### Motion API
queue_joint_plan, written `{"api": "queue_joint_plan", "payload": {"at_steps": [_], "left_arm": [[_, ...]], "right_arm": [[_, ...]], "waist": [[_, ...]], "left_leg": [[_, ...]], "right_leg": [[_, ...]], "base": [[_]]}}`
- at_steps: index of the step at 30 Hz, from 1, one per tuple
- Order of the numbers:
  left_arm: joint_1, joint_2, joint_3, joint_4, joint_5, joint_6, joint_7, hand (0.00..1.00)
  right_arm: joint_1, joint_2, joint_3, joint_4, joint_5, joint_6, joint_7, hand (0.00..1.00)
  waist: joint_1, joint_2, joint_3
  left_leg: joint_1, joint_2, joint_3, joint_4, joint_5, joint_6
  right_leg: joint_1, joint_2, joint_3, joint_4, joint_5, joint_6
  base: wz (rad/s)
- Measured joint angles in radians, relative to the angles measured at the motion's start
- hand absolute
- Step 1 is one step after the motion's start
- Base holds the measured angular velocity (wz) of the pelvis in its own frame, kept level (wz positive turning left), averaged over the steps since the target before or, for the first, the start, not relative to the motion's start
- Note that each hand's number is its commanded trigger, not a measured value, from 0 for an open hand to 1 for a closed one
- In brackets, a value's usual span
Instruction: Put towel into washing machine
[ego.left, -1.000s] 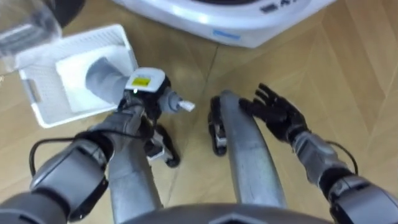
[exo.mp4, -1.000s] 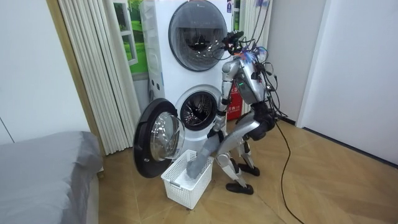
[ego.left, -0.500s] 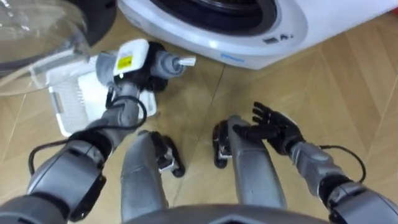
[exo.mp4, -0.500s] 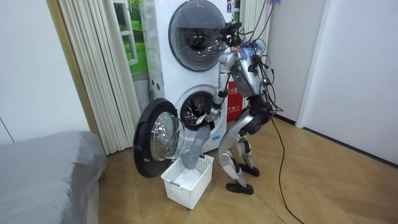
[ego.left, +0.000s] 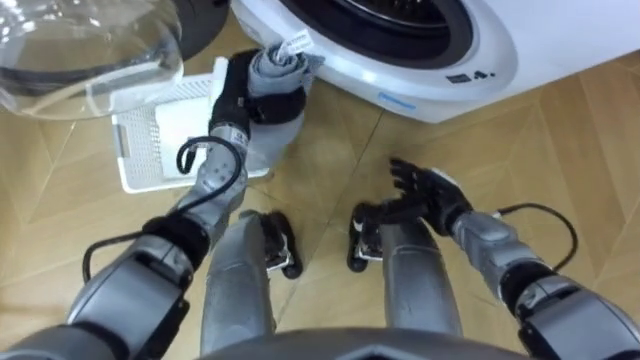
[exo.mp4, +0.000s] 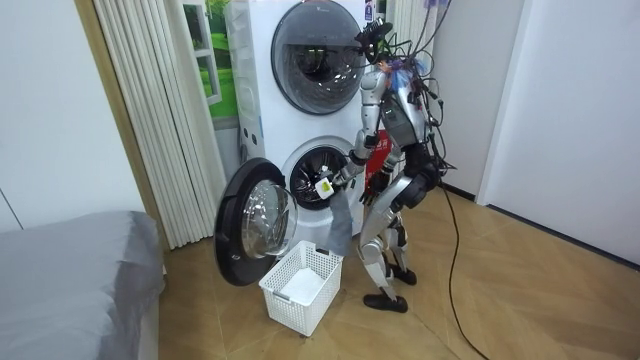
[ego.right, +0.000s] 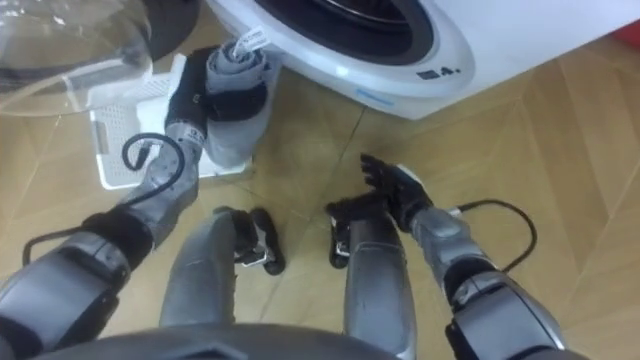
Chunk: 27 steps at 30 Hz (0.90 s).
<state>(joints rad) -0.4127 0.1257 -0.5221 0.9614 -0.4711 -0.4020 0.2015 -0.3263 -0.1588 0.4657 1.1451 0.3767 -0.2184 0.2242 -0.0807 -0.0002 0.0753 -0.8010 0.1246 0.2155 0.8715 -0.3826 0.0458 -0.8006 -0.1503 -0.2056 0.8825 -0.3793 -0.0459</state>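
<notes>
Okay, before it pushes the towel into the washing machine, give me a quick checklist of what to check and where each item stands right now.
1. Door of the washing machine swung open: ok.
2. Grip: ok. The left robot hand is curled round the grey towel.
3. Towel past the opening: not ok. Its top is at the rim and the rest hangs outside.
4. Towel's lower end free of the basket: cannot tell.
5. Right robot hand out of the way: ok. It is open, low by the knee, apart from the washing machine.
</notes>
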Motion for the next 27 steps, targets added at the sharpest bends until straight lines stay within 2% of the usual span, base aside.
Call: {"api": "queue_joint_plan", "payload": {"at_steps": [4, 6, 7, 9, 11, 13, 16, 17, 19, 23, 27], "left_arm": [[0.027, 0.000, -0.020, -0.042, -0.257, 0.004, -0.176, 1.00], [0.027, -0.002, -0.038, -0.052, -0.333, 0.018, -0.244, 1.00], [0.028, -0.014, -0.045, -0.064, -0.368, 0.030, -0.280, 1.00], [0.036, -0.016, -0.045, -0.094, -0.397, 0.050, -0.319, 1.00], [0.052, -0.013, -0.046, -0.132, -0.436, 0.056, -0.344, 1.00], [0.073, -0.012, -0.041, -0.154, -0.489, 0.057, -0.381, 1.00], [0.080, -0.011, -0.031, -0.154, -0.532, 0.070, -0.403, 1.00], [0.082, -0.008, -0.031, -0.155, -0.563, 0.078, -0.414, 1.00], [0.081, 0.001, -0.030, -0.155, -0.617, 0.099, -0.434, 1.00], [0.072, -0.001, -0.022, -0.157, -0.678, 0.126, -0.475, 1.00], [0.072, 0.000, -0.010, -0.158, -0.732, 0.178, -0.500, 1.00]], "right_arm": [[-0.019, 0.019, -0.002, -0.041, -0.082, -0.001, -0.022, 0.00], [-0.016, 0.020, -0.002, -0.064, -0.115, -0.001, -0.049, 0.00], [-0.014, 0.020, -0.011, -0.082, -0.126, 0.000, -0.064, 0.00], [-0.007, 0.020, -0.038, -0.121, -0.140, 0.000, -0.087, 0.00], [-0.005, 0.018, -0.050, -0.151, -0.151, -0.001, -0.103, 0.00], [-0.005, 0.023, -0.066, -0.169, -0.173, -0.003, -0.116, 0.00], [-0.001, 0.028, -0.076, -0.170, -0.186, -0.009, -0.122, 0.00], [0.003, 0.028, -0.076, -0.173, -0.184, -0.010, -0.125, 0.00], [0.007, 0.034, -0.073, -0.174, -0.183, -0.010, -0.125, 0.00], [0.011, 0.036, -0.065, -0.176, -0.184, -0.010, -0.123, 0.00], [0.018, 0.033, -0.064, -0.176, -0.176, 0.000, -0.107, 0.00]], "waist": [[0.004, -0.007, -0.0041], [0.003, -0.008, -0.0052], [0.002, -0.009, -0.0056], [0.003, -0.008, -0.0060], [0.003, -0.006, -0.0092], [0.005, 0.000, -0.0182], [0.005, 0.010, -0.0256], [0.006, 0.017, -0.0318], [0.008, 0.022, -0.0339], [0.013, 0.026, -0.0361], [0.012, 0.026, -0.0360]], "left_leg": [[0.003, 0.002, -0.018, -0.013, 0.011, 0.001], [0.006, 0.002, -0.029, -0.017, 0.012, 0.003], [0.008, 0.002, -0.029, -0.021, 0.014, 0.007], [0.008, -0.001, -0.028, -0.022, 0.015, 0.008], [0.008, -0.001, -0.028, -0.023, 0.015, 0.009], [0.013, 0.001, -0.028, -0.029, 0.016, 0.010], [0.029, -0.001, -0.028, -0.041, 0.017, 0.011], [0.033, -0.001, -0.028, -0.044, 0.017, 0.011], [0.055, -0.002, -0.027, -0.053, 0.020, 0.007], [0.069, -0.005, -0.030, -0.085, 0.041, 0.004], [0.070, -0.006, -0.031, -0.110, 0.059, -0.001]], "right_leg": [[0.023, 0.011, -0.015, -0.039, 0.019, 0.003], [0.040, 0.014, -0.029, -0.057, 0.027, 0.006], [0.045, 0.014, -0.032, -0.066, 0.031, 0.009], [0.046, 0.012, -0.031, -0.071, 0.035, 0.014], [0.048, 0.013, -0.030, -0.074, 0.037, 0.017], [0.054, 0.016, -0.031, -0.083, 0.041, 0.017], [0.067, 0.016, -0.032, -0.088, 0.042, 0.016], [0.072, 0.016, -0.032, -0.090, 0.043, 0.016], [0.090, 0.016, -0.032, -0.093, 0.044, 0.015], [0.107, 0.017, -0.043, -0.121, 0.055, 0.005], [0.107, 0.021, -0.045, -0.139, 0.065, 0.000]], "base": [[0.05], [0.08], [0.06], [0.00], [0.00], [0.00], [0.00], [0.00], [0.00], [0.06], [0.00]]}}
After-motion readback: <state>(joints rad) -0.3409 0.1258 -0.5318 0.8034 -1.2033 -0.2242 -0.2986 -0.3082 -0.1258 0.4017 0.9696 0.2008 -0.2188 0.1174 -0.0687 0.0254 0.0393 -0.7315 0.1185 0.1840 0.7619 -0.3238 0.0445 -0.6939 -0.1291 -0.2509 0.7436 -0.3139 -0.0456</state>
